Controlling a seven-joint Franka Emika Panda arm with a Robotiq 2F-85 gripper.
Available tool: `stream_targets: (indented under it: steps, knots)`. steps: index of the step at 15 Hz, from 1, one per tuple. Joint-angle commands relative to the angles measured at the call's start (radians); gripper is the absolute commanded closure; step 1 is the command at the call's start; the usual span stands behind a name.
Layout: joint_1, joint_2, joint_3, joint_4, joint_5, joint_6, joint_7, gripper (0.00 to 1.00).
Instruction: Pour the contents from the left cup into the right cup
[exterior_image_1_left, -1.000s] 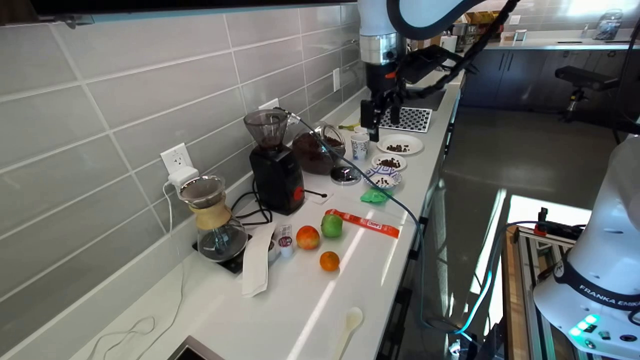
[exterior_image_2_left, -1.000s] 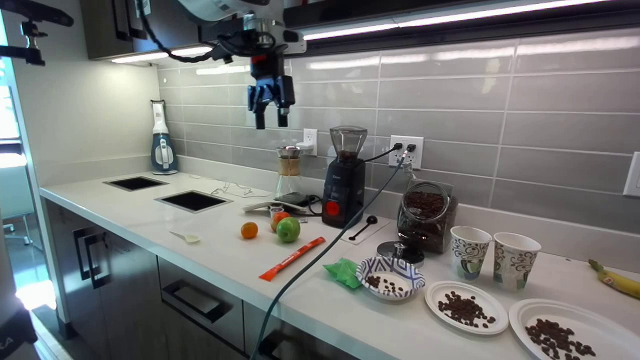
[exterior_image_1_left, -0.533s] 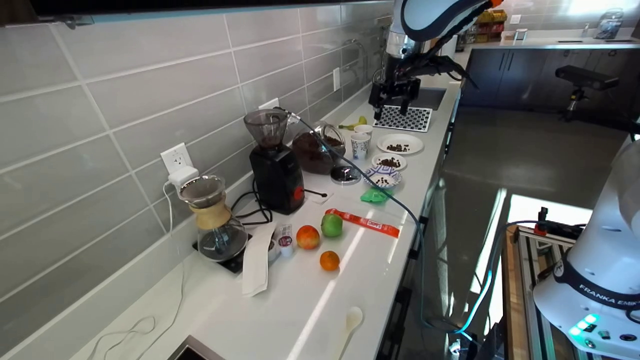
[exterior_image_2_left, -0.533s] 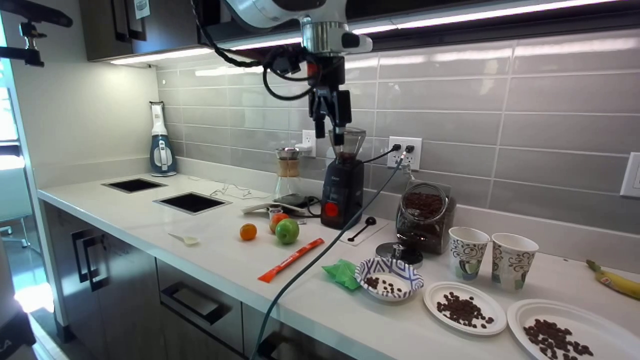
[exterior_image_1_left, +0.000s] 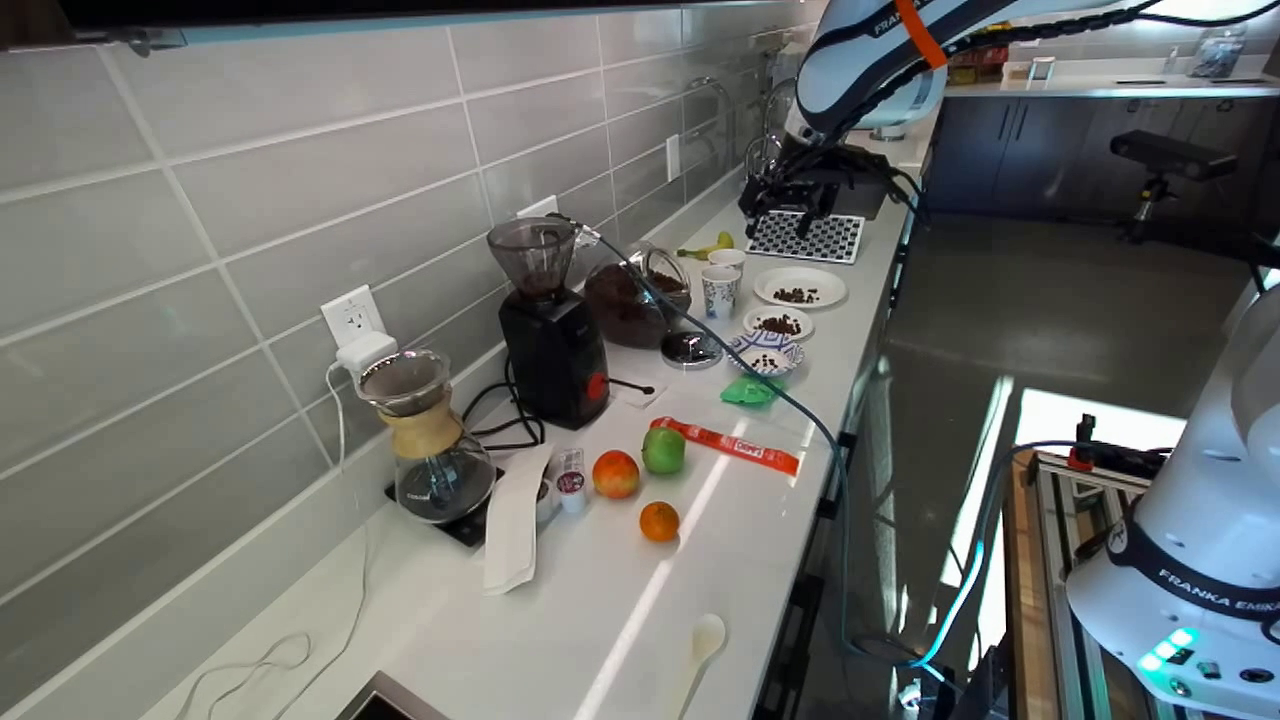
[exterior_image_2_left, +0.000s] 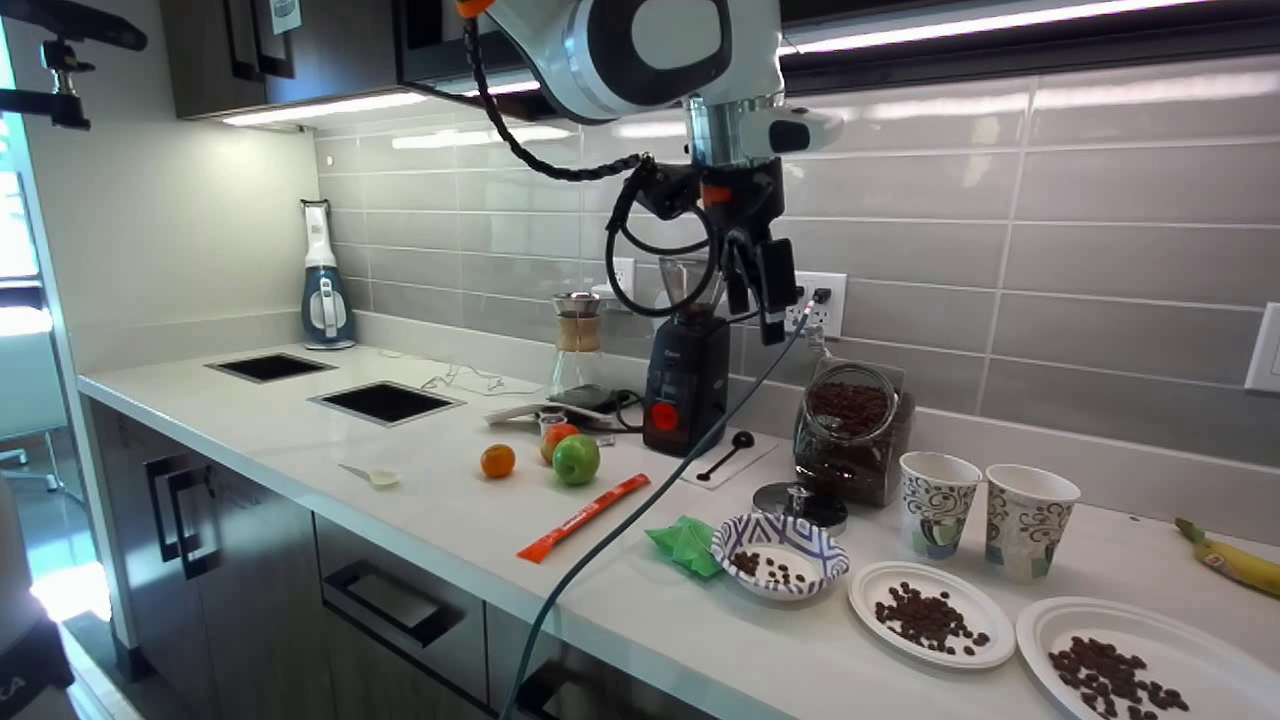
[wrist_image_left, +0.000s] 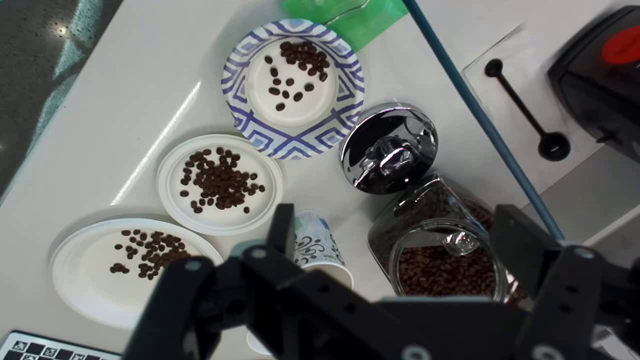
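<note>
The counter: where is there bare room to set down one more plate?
A wide bare patch lies between the spoon, the orange and the paper strip; a smaller one between the orange and the red packet. Crowded: around the paper cups, with jar, lid, bowl and plates close together.

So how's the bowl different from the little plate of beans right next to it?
The bowl has a blue-patterned rim; the little plate is plain white. The bowl's sides rise up; the plate is nearly flat. The plate holds more beans than the bowl. Both are round with white middles.
</note>
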Motion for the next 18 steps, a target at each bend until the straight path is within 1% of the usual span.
stream_targets:
  steps: [1, 14, 15, 17, 18]
  knots:
    - [-0.005, 0.009, 0.002, 0.007, 0.005, -0.003, 0.002, 0.00]
    - [-0.005, 0.014, 0.002, 0.017, 0.009, -0.003, 0.010, 0.00]
    - [-0.007, 0.028, -0.002, 0.032, 0.020, -0.005, -0.007, 0.00]
    - [-0.021, 0.087, -0.021, 0.083, 0.016, 0.046, -0.082, 0.00]
    - [-0.033, 0.133, -0.037, 0.119, 0.011, 0.080, -0.153, 0.00]
